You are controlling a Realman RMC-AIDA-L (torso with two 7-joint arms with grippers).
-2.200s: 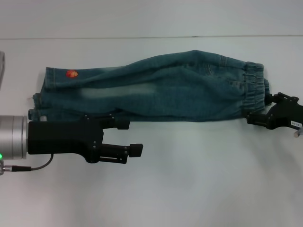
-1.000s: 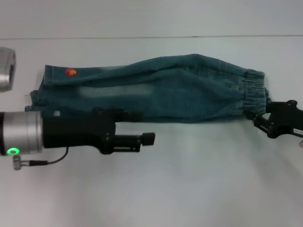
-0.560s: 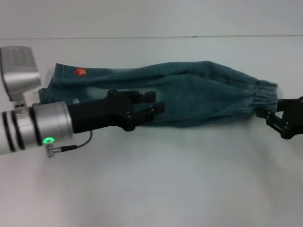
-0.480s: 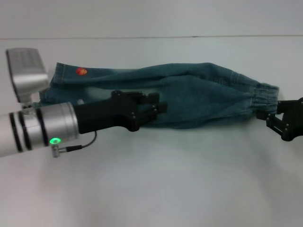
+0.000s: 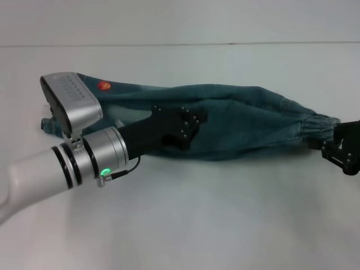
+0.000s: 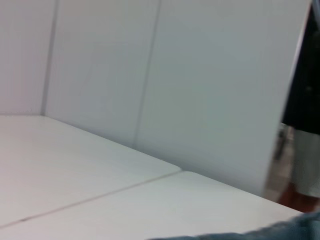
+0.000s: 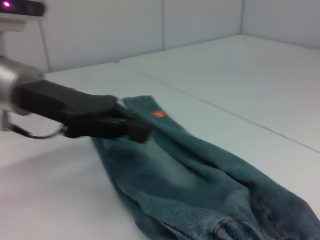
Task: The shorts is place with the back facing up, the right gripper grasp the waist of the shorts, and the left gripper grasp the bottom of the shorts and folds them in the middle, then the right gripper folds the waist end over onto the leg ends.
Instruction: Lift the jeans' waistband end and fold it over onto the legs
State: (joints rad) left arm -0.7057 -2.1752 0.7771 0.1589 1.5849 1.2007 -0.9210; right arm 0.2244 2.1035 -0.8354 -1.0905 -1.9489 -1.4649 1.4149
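The shorts (image 5: pixel 247 121) are shown stretched lengthwise across the white table (image 5: pixel 225 225), already doubled along their length into a narrow band; the waist (image 5: pixel 322 125) lies at the robot's right and the leg ends (image 5: pixel 53 115) at its left, partly hidden behind the left arm; a small red-orange patch (image 5: pixel 103 85) is seen near the far hem. The right gripper (image 5: pixel 342 147) is placed at the table's right edge, and its fingers appear clamped on the gathered waist, which is drawn toward it. The left gripper (image 5: pixel 188 126) is held over the middle of the shorts, its silver-grey wrist (image 5: pixel 104 154) angled in from the left; its fingers are nearly together, seen against the dark denim. In the right wrist view the shorts (image 7: pixel 200 185) are seen running away toward the patch (image 7: pixel 158 114), with the left gripper (image 7: pixel 135 127) above the denim.
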